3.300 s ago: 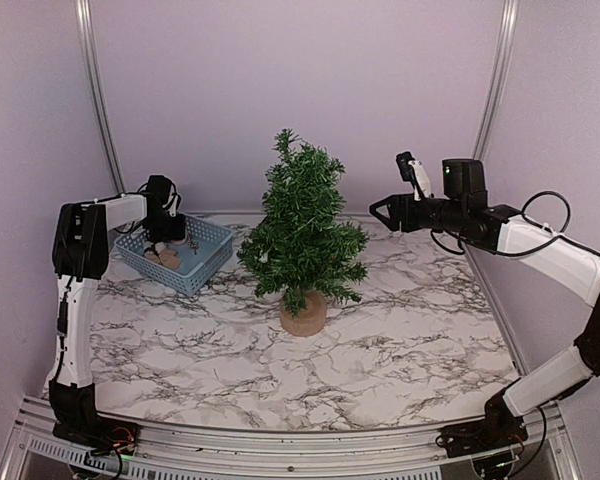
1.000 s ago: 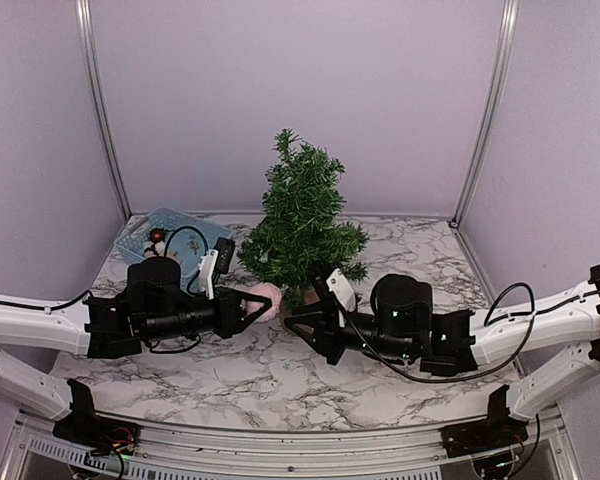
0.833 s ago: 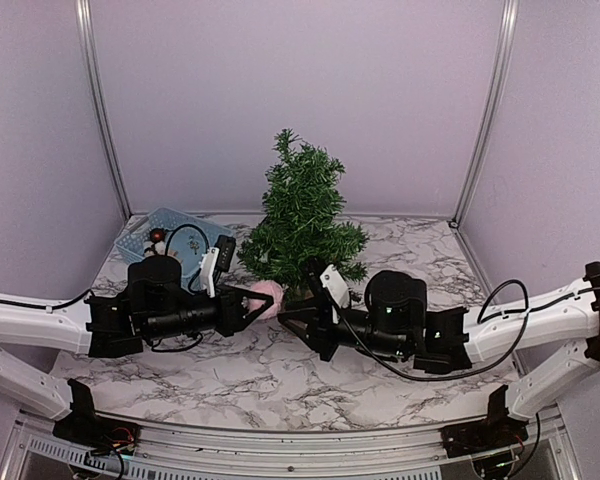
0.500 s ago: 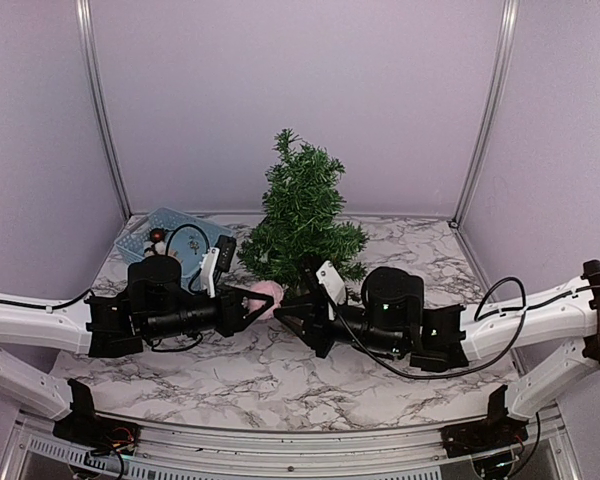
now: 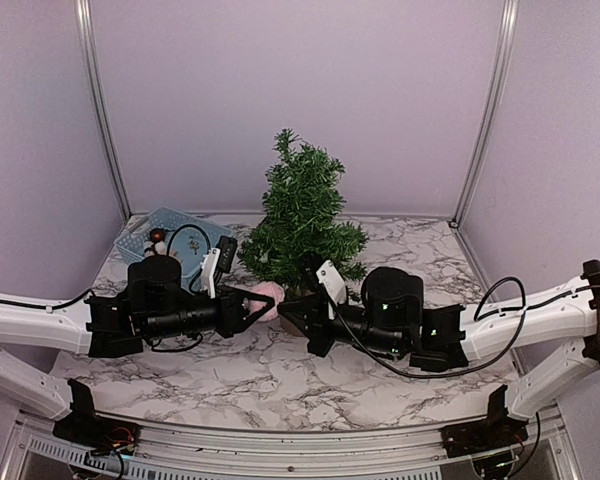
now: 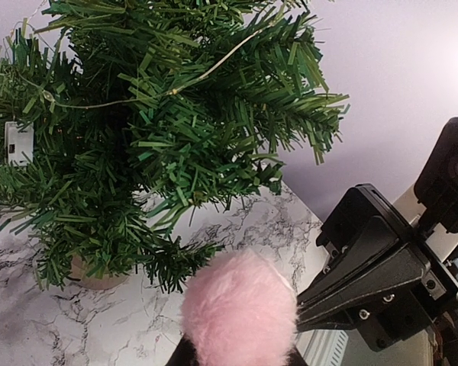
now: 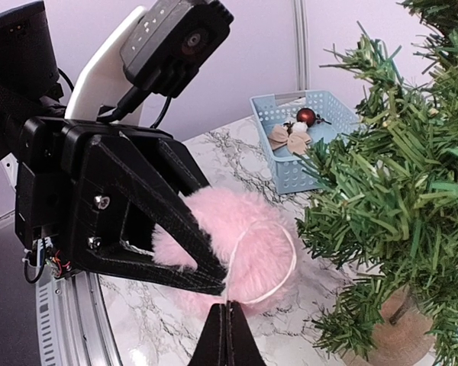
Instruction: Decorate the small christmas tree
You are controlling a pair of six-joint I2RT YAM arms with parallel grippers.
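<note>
Right wrist view: we note the left end effector [image 5: 259, 305] clamped on a pink pompom [image 7: 248, 240] just beside the small christmas tree [image 7: 397, 198], mid-tabletop [image 5: 280, 385]. The right end effector [image 7: 227, 335] has its fingers together at the pompom's white loop [image 7: 293, 255]. The tree's white tag [image 6: 19, 142] is unreadable.

Present: one small christmas tree [image 5: 302, 225], one pink pom-pom [image 5: 270, 294], one blue basket [image 7: 294, 174], one red bauble [image 7: 306, 116], two tools: left tool [image 5: 256, 302], right tool [image 5: 284, 308].

The tree [image 5: 302, 225] stands mid-back on the surface [image 5: 280, 380]. A basket [image 7: 294, 174] with ornaments [image 7: 298, 130] in it sits to the tree's left. Before the tree's foot, a ball [image 5: 268, 297] sits in the left gripper [image 5: 263, 303]. The right gripper [image 5: 284, 308], just right of the ball, seems to touch its loop [image 7: 278, 263].
</note>
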